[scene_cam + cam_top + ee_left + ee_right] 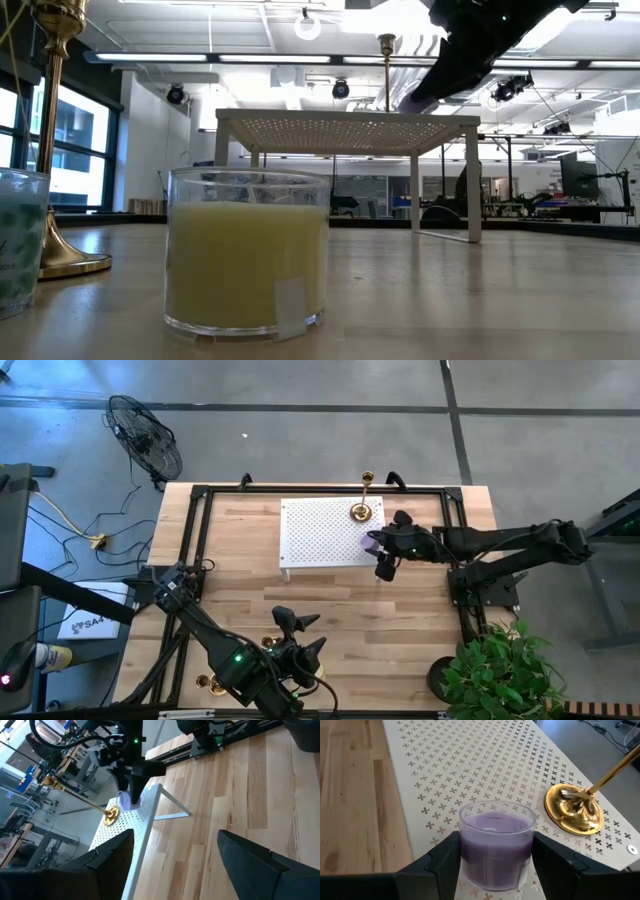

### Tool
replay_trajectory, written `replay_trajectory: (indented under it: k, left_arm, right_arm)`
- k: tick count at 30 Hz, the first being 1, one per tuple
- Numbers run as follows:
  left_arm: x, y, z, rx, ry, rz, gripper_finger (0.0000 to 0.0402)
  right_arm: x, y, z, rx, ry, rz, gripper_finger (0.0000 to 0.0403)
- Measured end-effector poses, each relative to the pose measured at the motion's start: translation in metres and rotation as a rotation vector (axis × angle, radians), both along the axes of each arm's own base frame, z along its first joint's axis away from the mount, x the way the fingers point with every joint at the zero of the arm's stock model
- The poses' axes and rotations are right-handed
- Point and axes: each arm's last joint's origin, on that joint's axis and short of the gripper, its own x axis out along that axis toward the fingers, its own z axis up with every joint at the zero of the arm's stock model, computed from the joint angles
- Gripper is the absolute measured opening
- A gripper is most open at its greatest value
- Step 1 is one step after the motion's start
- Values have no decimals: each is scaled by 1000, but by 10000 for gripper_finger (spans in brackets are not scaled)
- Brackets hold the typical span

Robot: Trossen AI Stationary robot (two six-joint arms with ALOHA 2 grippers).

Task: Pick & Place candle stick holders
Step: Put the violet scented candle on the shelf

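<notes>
A gold candle stick holder (362, 510) with a slim stem stands by its round base on the far right corner of the white perforated stand (320, 535); it also shows in the right wrist view (575, 810). A second gold holder (55, 130) stands on the table near the near edge, by my left arm (210, 682). My right gripper (495, 851) is shut on a glass jar of purple candle (496, 837) at the stand's near right corner (374, 544). My left gripper (303, 632) is open and empty above the table's near side. My right gripper pinches the purple jar's round side wall (468, 851) between its two fingers, one on each side. The fingers come from the table's right, slanting down. The jar is upright over the perforated stand; whether its bottom rests on the stand I cannot tell.
A glass jar of yellow candle (245, 255) and a teal patterned jar (18, 240) stand on the table near the near edge. Black frame rails (200, 540) run along the table's sides. A potted plant (495, 665) stands at the near right.
</notes>
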Motion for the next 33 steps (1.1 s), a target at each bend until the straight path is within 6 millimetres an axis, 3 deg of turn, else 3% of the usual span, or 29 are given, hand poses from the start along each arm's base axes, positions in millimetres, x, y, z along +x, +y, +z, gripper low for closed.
replay_trajectory:
  k: [33]
  left_arm:
    - [0,0,0,-4,-2,1,280]
  right_arm:
    - [-4,0,-5,14,59,4,224]
